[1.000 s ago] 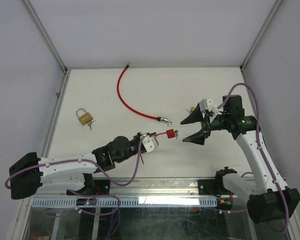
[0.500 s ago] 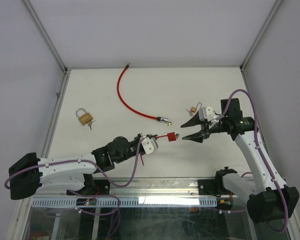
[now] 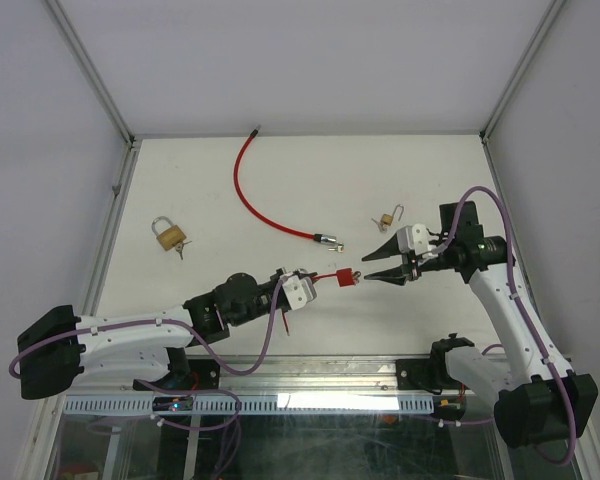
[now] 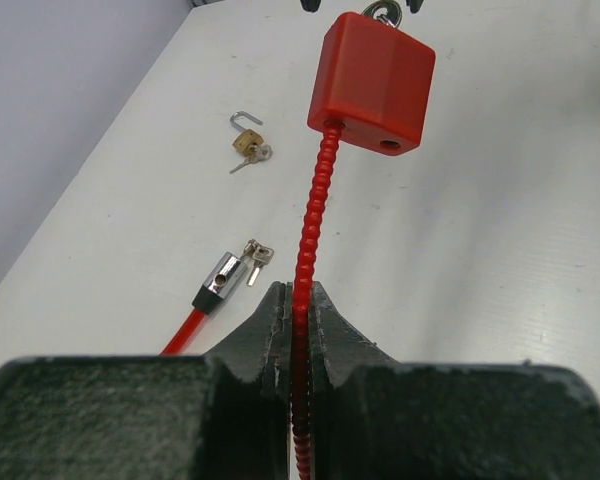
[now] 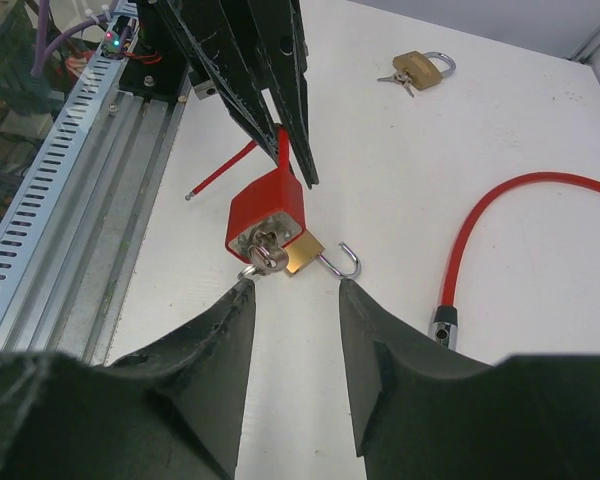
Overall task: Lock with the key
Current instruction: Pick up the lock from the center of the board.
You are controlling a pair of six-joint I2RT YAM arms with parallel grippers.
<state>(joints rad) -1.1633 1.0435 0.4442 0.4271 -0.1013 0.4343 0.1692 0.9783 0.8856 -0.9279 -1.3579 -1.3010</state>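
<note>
The left hand (image 4: pixel 298 300) pinches the ribbed red cable (image 4: pixel 310 215), whose long axis runs straight ahead of it to the red lock (image 4: pixel 372 85), held off the table (image 4: pixel 500 250) with its far face toward the right hand (image 5: pixel 292 290). Only the right wrist view shows that face: the key (image 5: pixel 265 252) sits in it, just ahead of that hand's spread fingers (image 5: pixel 375 340).

red lock (image 4: pixel 372 83), red cable (image 5: pixel 459 250), brass padlock (image 3: pixel 166 234)
</note>
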